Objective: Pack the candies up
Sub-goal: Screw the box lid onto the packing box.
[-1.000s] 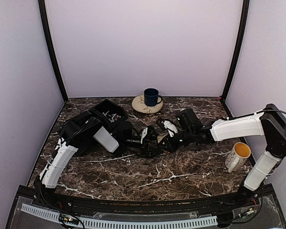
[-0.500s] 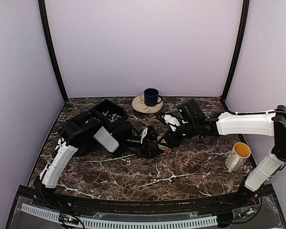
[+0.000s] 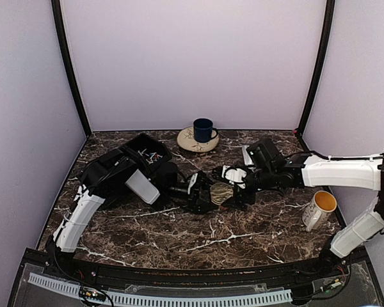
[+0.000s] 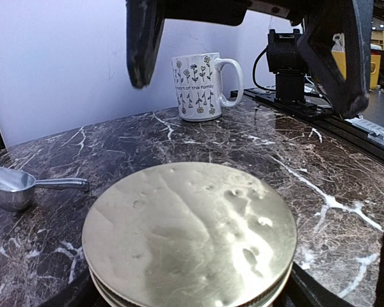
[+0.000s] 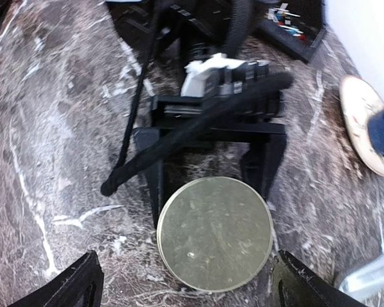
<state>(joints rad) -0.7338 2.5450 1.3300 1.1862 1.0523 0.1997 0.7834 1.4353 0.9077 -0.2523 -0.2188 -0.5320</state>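
Over at the back left of the dark marble table [image 3: 243,236], the candies [image 3: 152,155] lie in the far end part of a black tray [image 3: 141,139]. They are a small heap of coloured bits, red, blue and white, all jumbled up. Some look thin like little sticks, but they are too tiny for me to tell which way any of them points. The tray lies slanted, its long side running from near left to far right. Well apart from it, in the middle of the table, stands a gold-lidded jar [image 4: 189,236], its flat round top facing straight up. The left gripper [image 5: 208,204] has one black finger on each side of the jar and hugs it tight. The right gripper [image 4: 246,89] hangs just above the jar with its fingers spread wide and nothing between them. A silver scoop [image 4: 13,187] lies on the table near the jar. A white mug with flowers [image 4: 198,86] stands off to the right, and a blue mug [image 3: 203,130] sits on a plate [image 3: 187,142] at the back.
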